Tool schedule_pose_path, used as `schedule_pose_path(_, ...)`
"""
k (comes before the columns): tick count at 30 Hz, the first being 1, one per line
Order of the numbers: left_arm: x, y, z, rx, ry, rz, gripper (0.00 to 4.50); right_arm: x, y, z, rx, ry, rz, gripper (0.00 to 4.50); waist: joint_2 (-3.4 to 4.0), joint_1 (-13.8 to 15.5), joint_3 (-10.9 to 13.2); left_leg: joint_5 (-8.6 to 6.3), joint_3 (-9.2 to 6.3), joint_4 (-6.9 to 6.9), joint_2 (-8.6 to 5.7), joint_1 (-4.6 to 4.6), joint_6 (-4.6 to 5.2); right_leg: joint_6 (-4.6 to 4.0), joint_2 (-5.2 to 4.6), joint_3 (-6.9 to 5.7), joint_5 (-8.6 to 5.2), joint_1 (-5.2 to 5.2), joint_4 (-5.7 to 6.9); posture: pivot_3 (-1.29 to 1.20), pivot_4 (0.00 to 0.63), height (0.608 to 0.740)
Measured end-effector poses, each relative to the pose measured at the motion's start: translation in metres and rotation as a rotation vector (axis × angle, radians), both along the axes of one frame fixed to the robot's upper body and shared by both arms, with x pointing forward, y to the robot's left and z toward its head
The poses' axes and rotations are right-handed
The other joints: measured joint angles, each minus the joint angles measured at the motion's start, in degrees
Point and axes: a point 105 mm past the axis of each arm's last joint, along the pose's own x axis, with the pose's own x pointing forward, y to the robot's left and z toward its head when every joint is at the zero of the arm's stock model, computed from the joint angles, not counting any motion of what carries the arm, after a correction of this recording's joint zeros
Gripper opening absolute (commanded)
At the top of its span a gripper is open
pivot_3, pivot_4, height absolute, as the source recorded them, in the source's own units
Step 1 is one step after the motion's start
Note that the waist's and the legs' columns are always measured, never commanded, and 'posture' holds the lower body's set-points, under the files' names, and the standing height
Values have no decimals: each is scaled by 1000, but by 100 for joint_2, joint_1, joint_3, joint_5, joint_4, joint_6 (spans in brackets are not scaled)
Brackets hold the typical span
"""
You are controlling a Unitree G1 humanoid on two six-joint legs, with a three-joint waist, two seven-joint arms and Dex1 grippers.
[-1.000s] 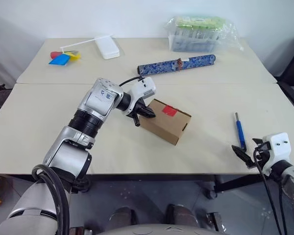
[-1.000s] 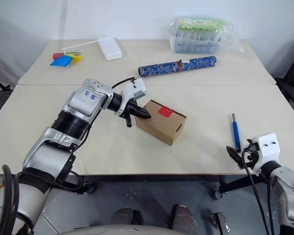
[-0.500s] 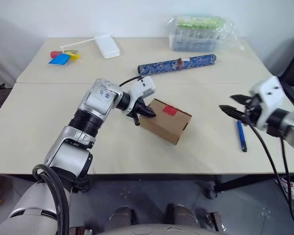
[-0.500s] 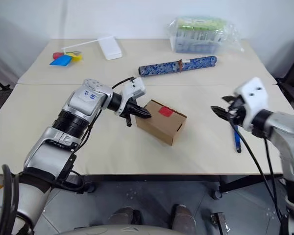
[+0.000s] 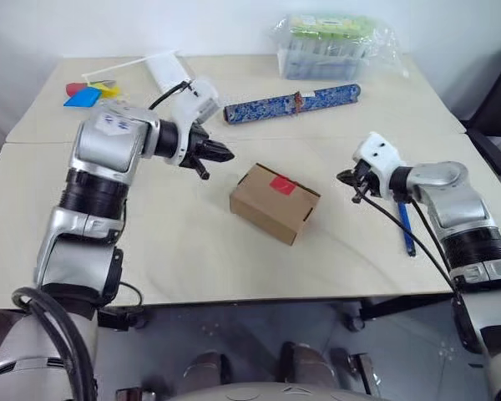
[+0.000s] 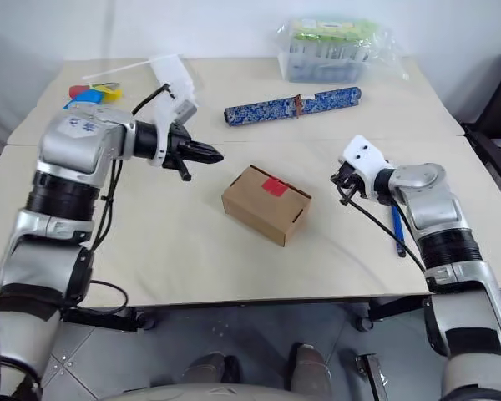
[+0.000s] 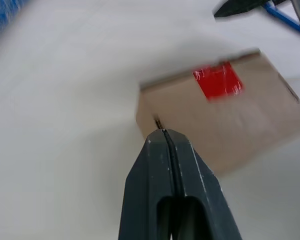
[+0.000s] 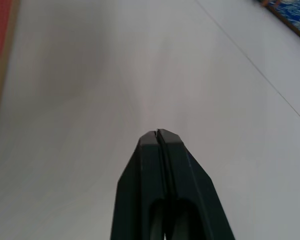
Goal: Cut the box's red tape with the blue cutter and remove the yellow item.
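Observation:
The brown box (image 5: 274,203) lies closed in the middle of the table, with the red tape (image 5: 281,185) square on its top face. My left gripper (image 5: 225,155) hovers shut and empty to the box's left, pointing at it, a short gap away. The left wrist view looks along the shut fingers (image 7: 163,150) at the box (image 7: 225,115) and tape (image 7: 217,81). My right gripper (image 5: 342,177) is shut and empty just right of the box, above the table. The blue cutter (image 5: 407,227) lies on the table behind my right forearm. The yellow item is at the far left corner.
A long blue patterned roll (image 5: 292,102) lies behind the box. Beyond it stands a clear plastic tub (image 5: 330,50) with green contents. A white flat object (image 5: 163,67) and coloured paper scraps (image 5: 82,92) sit at the far left corner.
My left gripper has drawn back from the box, up and to the left. My right arm swung from the table's front edge in toward the box, past the cutter, and its gripper shut.

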Motion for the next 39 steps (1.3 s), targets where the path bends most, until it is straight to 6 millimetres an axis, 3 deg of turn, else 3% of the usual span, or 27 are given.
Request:
schedule_pose_path(3, -15, 19, -36, 20, 142, 71, 0, 2, 5, -8, 5, 38, 31, 23, -1, -5, 2, 2, -6, 5, 1, -1, -4, 0, 0, -2, 0, 0, 4, 0, 150, 740)
schedule_pose_path(5, -24, 23, -48, 25, 193, 88, 0, 2, 11, -11, 15, 60, 53, 23, -3, 4, 4, 2, -8, 10, 1, -5, -4, 0, 0, 0, 0, 0, 5, 0, 150, 740)
schedule_pose_path(11, -55, -5, -81, -47, 359, 61, 0, -3, 36, -9, 56, 164, 167, 23, -2, 38, 4, 2, -27, 24, 1, -7, -4, 0, 0, 3, 0, 6, 11, 0, 150, 740)
schedule_pose_path(18, -52, -44, -85, -153, 345, 35, 0, -25, 51, -4, 88, 241, 259, 23, -2, 53, 3, 3, -27, 26, 0, -4, -5, -1, 1, 6, 0, 6, 16, 0, 150, 740)
schedule_pose_path(25, -31, -34, -96, -167, 317, 106, 0, -59, 51, -18, 75, 317, 280, 23, -2, 101, 3, 3, -22, 28, -1, -2, -6, -1, 0, 8, 0, 5, 15, 0, 150, 740)
schedule_pose_path(30, -25, -34, -97, -147, 299, 85, 0, -74, 58, -12, 89, 319, 298, 23, -2, 148, 3, 3, -18, 32, -1, -2, -7, -1, 1, 10, 0, 5, 15, 0, 150, 740)
schedule_pose_path(39, -15, -46, -96, -136, 267, -1, 0, -103, 65, -16, 105, 345, 287, 23, -3, 192, 3, 3, -6, 35, -4, -4, -7, -1, 1, 7, 0, 6, 14, 0, 150, 740)
